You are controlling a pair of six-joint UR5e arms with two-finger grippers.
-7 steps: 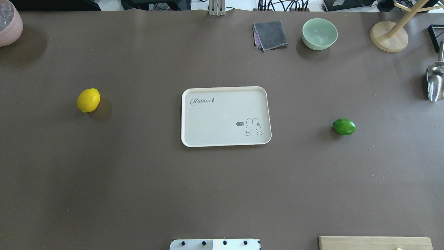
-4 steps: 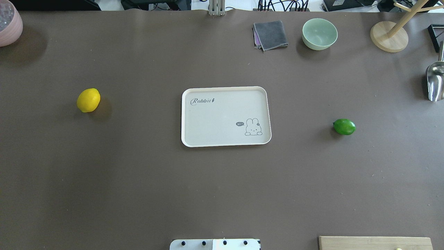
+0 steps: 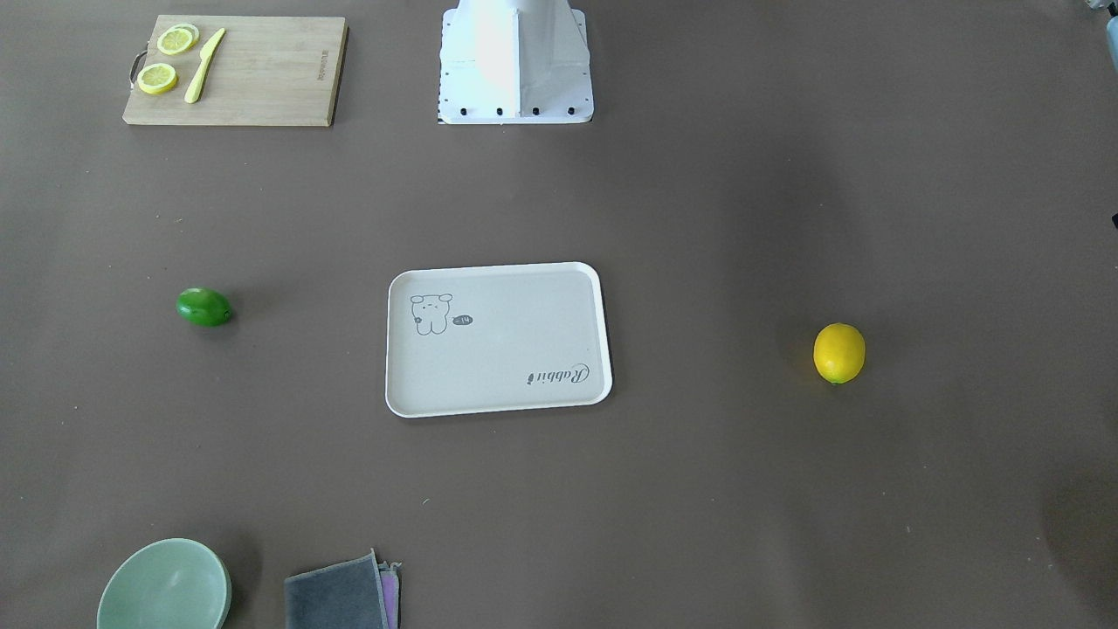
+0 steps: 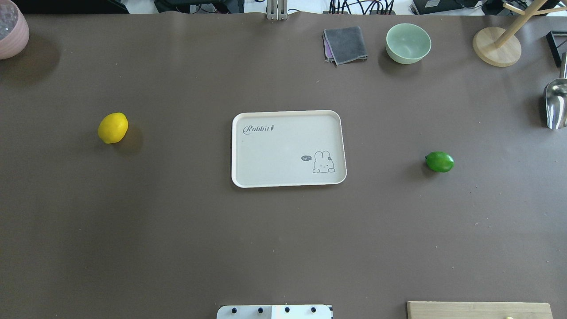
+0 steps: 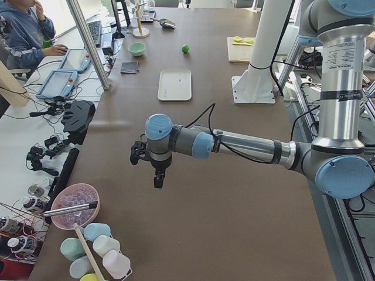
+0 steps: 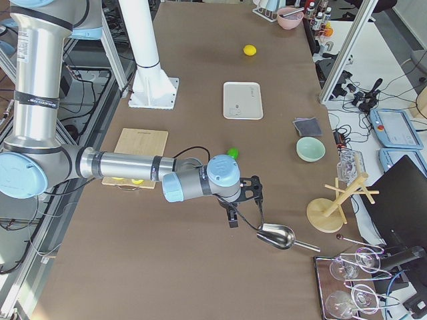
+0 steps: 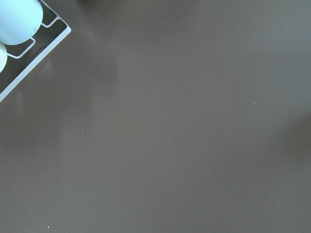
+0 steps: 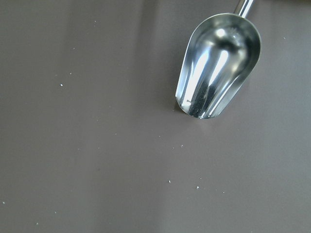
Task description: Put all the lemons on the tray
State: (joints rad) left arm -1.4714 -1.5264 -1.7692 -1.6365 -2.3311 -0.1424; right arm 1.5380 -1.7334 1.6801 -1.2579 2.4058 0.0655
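Observation:
The yellow lemon (image 4: 113,128) lies on the table left of the tray (image 4: 283,150). The green lemon (image 4: 440,161) lies to the tray's right. The tray has nothing on it. In the front-facing view the yellow lemon (image 3: 839,353) is on the right, the green lemon (image 3: 204,307) on the left, and the tray (image 3: 498,349) between them. My left gripper (image 5: 157,180) shows only in the exterior left view, far from the tray toward the table's left end. My right gripper (image 6: 231,219) shows only in the exterior right view, near a metal scoop. I cannot tell whether either is open or shut.
A wooden cutting board (image 3: 253,74) with lemon slices and a knife sits near the robot base. A green bowl (image 4: 408,43), grey cloth (image 4: 345,44) and wooden stand (image 4: 496,46) stand at the far edge. The metal scoop (image 8: 218,68) lies at the right end, a pink bowl (image 4: 11,29) at the far left.

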